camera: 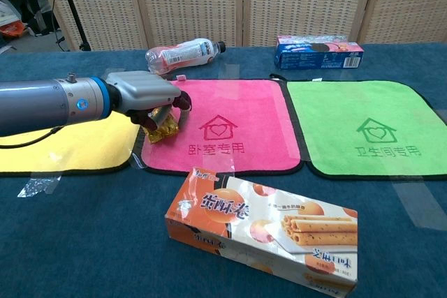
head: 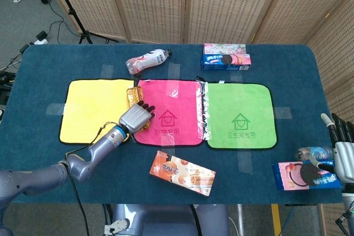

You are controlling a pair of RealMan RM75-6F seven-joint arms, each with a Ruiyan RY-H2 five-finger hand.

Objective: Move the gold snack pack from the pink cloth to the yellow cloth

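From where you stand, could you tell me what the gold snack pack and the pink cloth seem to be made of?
Gold snack pack: likely metallised plastic film; it is shiny and crinkled where the left hand holds it.
Pink cloth: soft, matte fabric, perhaps microfibre, with dark stitched edging.

Gold snack pack point(camera: 163, 125), crinkled foil, tilted, over left edge of pink cloth point(camera: 241, 116) beside yellow cloth point(head: 94, 109); gripped by left hand point(camera: 143, 94).

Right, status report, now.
Left hand holds gold snack pack over the pink cloth's left edge. Right hand idle, off to the side. Yellow cloth partly under the left arm.
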